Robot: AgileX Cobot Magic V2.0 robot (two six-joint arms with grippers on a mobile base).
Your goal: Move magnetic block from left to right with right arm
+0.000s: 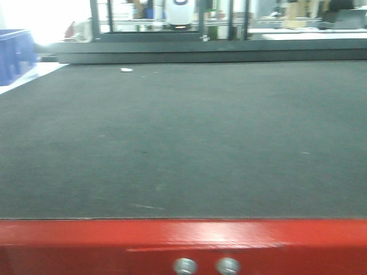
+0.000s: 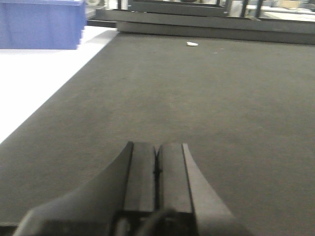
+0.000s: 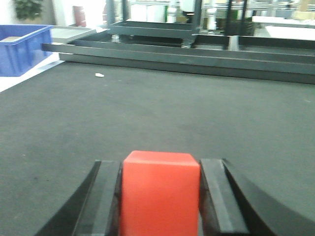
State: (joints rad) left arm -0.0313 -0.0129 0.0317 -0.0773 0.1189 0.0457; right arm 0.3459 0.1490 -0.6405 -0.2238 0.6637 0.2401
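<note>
Red magnetic block (image 3: 160, 196) — clamped between both fingers of the right claw (image 3: 160, 169), over the dark tabletop (image 3: 162, 113); the grip looks meant for carrying it rightward. Idle left claw (image 2: 156, 162) — fingers pressed together, empty. A blue crate (image 3: 22, 49) sits at far left.

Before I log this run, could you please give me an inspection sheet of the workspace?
Surface: dark mat, with the red edge in front.
Job's things: block is between the right gripper's fingers; it is lifted.
Clutter: one white scrap at the far left of the mat.
Grippers: right gripper is shut on the block; left gripper is shut and empty.
Cables: nothing seen.
Surroundings: blue bin at left; dark rails beyond the mat.
</note>
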